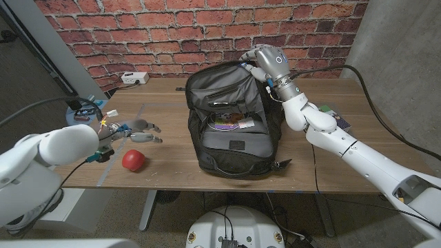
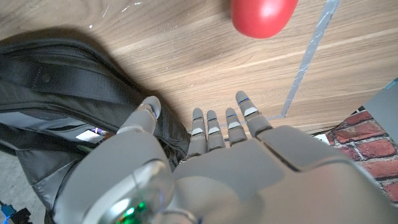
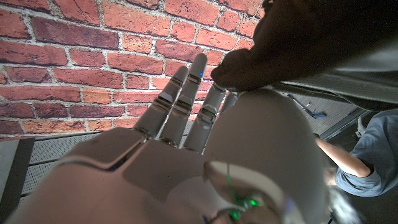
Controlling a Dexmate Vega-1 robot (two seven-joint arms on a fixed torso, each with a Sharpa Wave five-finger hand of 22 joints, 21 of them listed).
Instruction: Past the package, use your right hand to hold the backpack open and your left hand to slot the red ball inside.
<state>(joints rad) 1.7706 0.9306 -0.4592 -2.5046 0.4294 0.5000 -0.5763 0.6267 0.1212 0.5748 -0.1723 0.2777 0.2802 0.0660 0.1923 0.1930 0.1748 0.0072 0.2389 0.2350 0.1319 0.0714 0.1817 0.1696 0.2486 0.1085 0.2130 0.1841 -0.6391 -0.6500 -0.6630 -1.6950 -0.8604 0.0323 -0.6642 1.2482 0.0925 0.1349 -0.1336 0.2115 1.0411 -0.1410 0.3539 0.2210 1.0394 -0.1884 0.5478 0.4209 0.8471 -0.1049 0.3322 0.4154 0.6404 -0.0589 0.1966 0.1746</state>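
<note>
The wooden table (image 1: 172, 165) spans the middle of the head view, and dead centre on it sits the black backpack (image 1: 231, 131), its long axis running from the near edge up toward the brick wall, top unzipped and gaping, papers or a disc visible inside. At the upper right of the bag's mouth, the right hand (image 1: 256, 69) is up on the rim. Whether it really grips the fabric I cannot tell: in the right wrist view that hand (image 3: 186, 124) shows straight fingers (image 3: 189, 93) reaching along the dark bag edge (image 3: 298, 43), thumb side pressed against it.

Over at left centre, the left hand (image 1: 134, 131) hovers above the table, fingers spread wide, holding nothing. And there is the red ball (image 1: 134, 160), just below the hand in the frame, on the near side, resting on the wood, apart from the fingertips. So the left hand is by far the nearer one; I judge the reach has to come back toward the table's near edge and down.

The left wrist view adds something: the ball (image 2: 264, 15) lies straight beyond the extended fingers (image 2: 214, 127), with the backpack (image 2: 74, 81) close beside the thumb.
</note>
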